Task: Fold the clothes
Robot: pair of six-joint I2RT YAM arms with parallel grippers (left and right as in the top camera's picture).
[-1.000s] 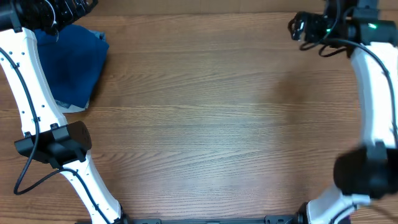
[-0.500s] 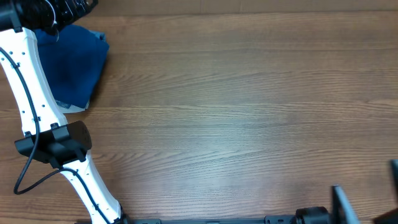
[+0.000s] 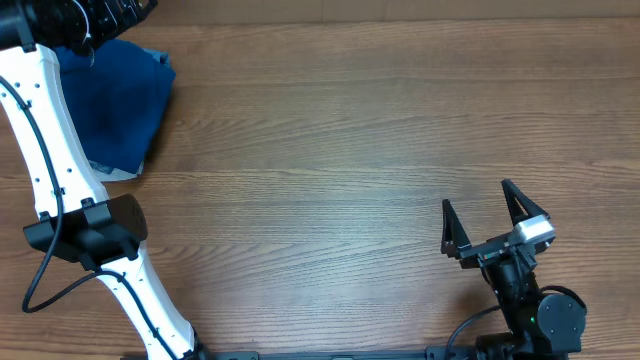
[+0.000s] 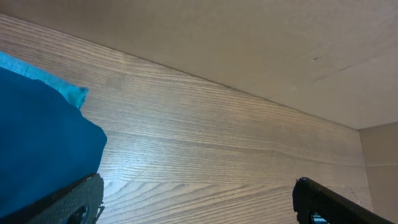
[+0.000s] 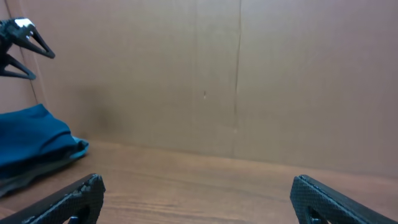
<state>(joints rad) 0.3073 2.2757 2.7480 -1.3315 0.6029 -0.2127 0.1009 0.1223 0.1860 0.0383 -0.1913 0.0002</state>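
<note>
We read the wooden surface (image 3: 350,150) first: it fills the overhead view and most of it carries nothing. No box, bin or basket shows in any view, so there is nothing to report as held in one.

The blue T-shirt (image 3: 115,100) lies at the far left corner of the surface, already gathered into a compact folded bundle. A paler blue-grey edge (image 3: 112,170) peeks out at its near side; whether that is a second garment underneath or part of the shirt we cannot tell.

The left arm (image 3: 50,150) reaches along the left edge to the far corner, partly covering the bundle. Its left pincer (image 4: 199,199) is spread wide in its wrist view and grips nothing, with the shirt just beside its left finger.

The right pincer (image 3: 485,222) is raised well above the surface at the near right, well apart from the shirt, jaws spread and empty.

We judge the fold itself to be finished or nearly so, with both arms free of the cloth. If anything is left, the next move calls for the left arm to lift clear without catching the thin fabric.
</note>
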